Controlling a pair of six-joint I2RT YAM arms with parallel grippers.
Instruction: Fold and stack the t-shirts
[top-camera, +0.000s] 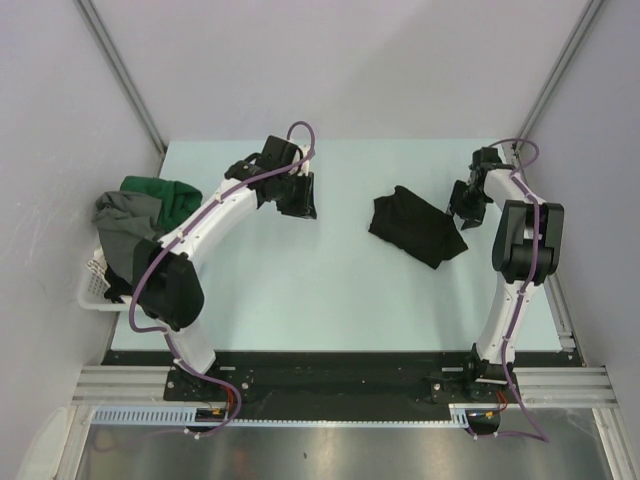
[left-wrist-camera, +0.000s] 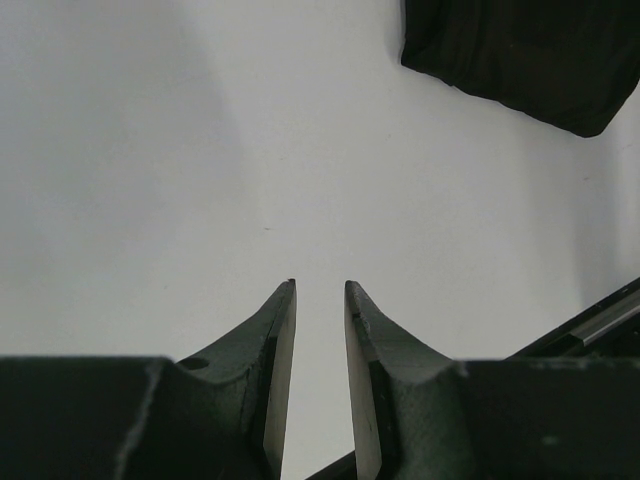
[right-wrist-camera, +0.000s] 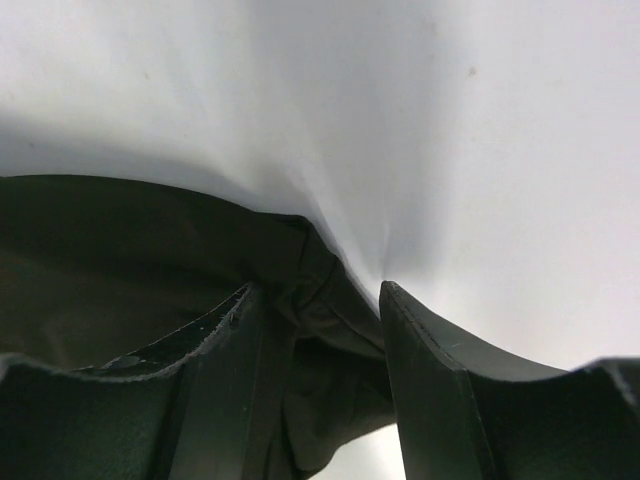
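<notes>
Right gripper (right-wrist-camera: 318, 290) straddles a bunched corner of the black t-shirt (top-camera: 415, 228), can't tell if I'm pinching it. Left gripper (left-wrist-camera: 320, 285) barely parted, empty. Shirt's well away from the basket (top-camera: 92, 285); floppy, light, so I'd grab corners.

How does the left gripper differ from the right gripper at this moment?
The left gripper has nothing between its fingers; the right gripper has a fold of the black t-shirt between them. The left gripper hangs over bare table; the right gripper is at the shirt's right edge. The left gripper's gap looks narrower than the right gripper's. Both point down at the table.
</notes>
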